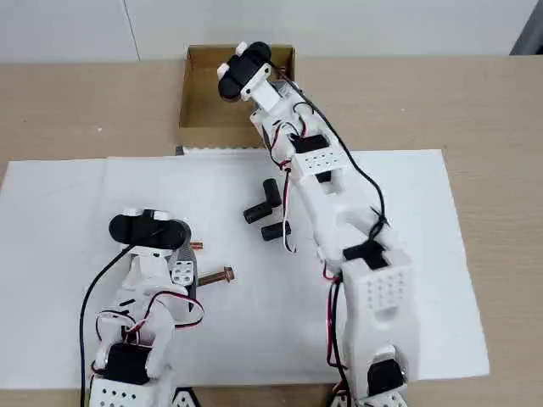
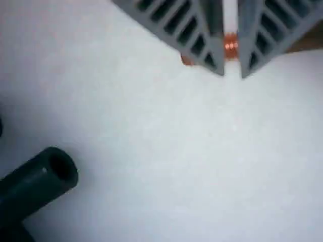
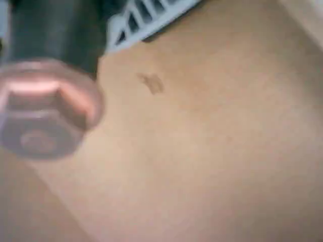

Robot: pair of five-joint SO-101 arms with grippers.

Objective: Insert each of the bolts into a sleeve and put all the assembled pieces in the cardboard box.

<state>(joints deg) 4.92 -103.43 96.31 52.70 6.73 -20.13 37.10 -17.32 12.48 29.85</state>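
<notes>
**High view count: four sleeves, three bolts, one pair joined**

Three loose sleeves (image 1: 271, 193) (image 1: 254, 214) (image 1: 276, 230) lie bunched on the white paper (image 1: 85, 195), just beside the right arm's forearm and close to one another. A fourth sleeve is part of the assembled piece (image 3: 50, 45). This is a black tube with a copper bolt head at its end, and the right gripper (image 3: 60, 20) has it clamped above the brown floor of the cardboard box (image 1: 199, 93).

Two more bolts sit near the left arm. One bolt (image 1: 217, 275) lies free on the paper. The other bolt (image 2: 230, 45) lies with its threaded shank beneath the grey fingers of the left gripper (image 2: 232, 73), on the paper. In the left wrist view one loose sleeve lies on the paper well apart from those fingers.

The box stands on the wooden table (image 1: 475, 102), at the paper's far edge. The right arm stretches across the box and covers its right part. The left arm's black wrist motor hides most of its own claw from above.
</notes>
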